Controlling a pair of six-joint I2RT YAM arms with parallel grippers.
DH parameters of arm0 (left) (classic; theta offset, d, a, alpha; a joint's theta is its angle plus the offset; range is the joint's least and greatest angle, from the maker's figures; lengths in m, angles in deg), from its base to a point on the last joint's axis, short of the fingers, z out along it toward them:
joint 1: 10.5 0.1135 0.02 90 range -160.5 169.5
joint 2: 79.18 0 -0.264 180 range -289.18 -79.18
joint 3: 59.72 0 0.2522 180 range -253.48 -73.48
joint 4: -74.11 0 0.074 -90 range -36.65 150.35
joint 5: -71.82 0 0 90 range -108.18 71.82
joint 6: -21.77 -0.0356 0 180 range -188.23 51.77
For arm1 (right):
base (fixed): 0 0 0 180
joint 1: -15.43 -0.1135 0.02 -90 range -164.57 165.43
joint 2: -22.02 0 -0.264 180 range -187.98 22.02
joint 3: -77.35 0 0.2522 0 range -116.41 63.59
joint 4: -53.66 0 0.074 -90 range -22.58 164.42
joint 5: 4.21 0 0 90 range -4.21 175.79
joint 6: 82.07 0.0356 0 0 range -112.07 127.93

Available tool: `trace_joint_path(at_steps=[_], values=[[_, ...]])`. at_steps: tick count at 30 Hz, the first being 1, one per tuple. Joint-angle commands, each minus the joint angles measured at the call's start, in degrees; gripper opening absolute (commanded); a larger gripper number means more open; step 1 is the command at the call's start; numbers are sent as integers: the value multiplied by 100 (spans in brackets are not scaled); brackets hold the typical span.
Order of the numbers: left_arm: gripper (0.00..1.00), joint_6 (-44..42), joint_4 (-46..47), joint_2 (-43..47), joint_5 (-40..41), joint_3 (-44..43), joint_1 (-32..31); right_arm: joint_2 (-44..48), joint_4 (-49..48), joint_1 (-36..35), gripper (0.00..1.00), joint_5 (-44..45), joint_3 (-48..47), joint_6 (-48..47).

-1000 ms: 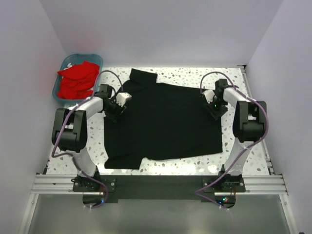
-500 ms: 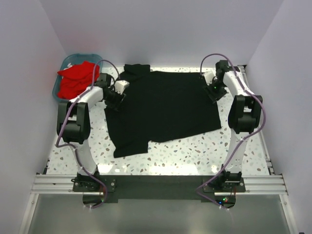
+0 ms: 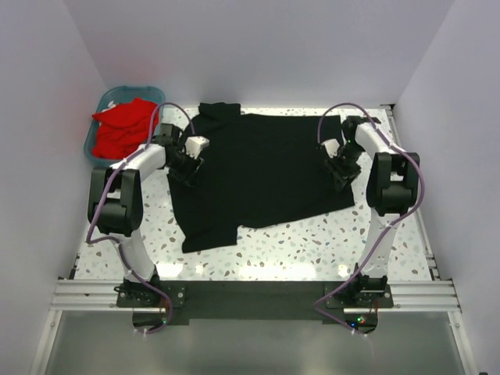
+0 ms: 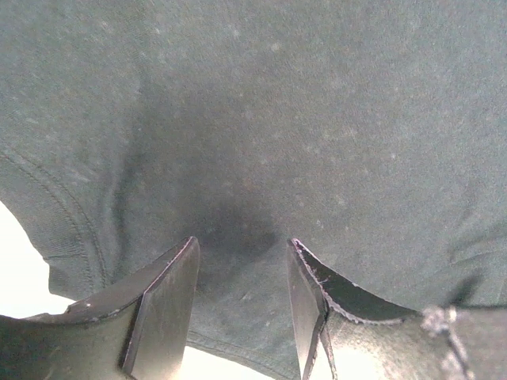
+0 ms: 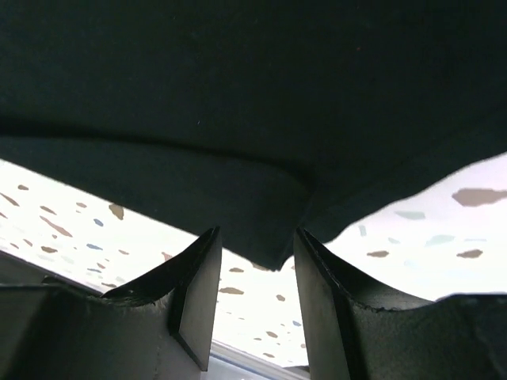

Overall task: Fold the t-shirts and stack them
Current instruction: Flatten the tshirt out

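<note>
The large black t-shirt [image 3: 266, 172] lies spread flat on the speckled table [image 3: 312, 242], with one part bunched at its far left corner. My left gripper [image 3: 186, 160] is over its left edge. In the left wrist view this gripper [image 4: 242, 253] is open, with black cloth [image 4: 277, 119] and a hem under the jaws. My right gripper [image 3: 341, 168] is at the shirt's right edge. In the right wrist view it [image 5: 255, 237] is open, with a corner of the black cloth [image 5: 238, 95] just ahead of the jaws. Red t-shirts [image 3: 121, 129] lie heaped in the basket.
The teal plastic basket [image 3: 88, 144] stands at the far left corner, beside the left arm. White walls close in the table on the left, back and right. Bare speckled table shows near the shirt's near edge and at both sides [image 5: 63, 214].
The black shirt was dragged toward the far side of the table a second ago and has since stayed put. Both grippers have drawn back a little toward the near side.
</note>
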Motion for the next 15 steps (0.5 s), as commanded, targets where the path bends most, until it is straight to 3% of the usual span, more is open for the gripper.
trace_joint_path(at_steps=[1, 15], values=[[53, -37, 31, 151, -101, 74, -9, -115, -206, 6, 45, 54, -68, 230], [55, -37, 93, 45, -92, 118, -9, -573, -479, 6, 45, 309, -489, 468]])
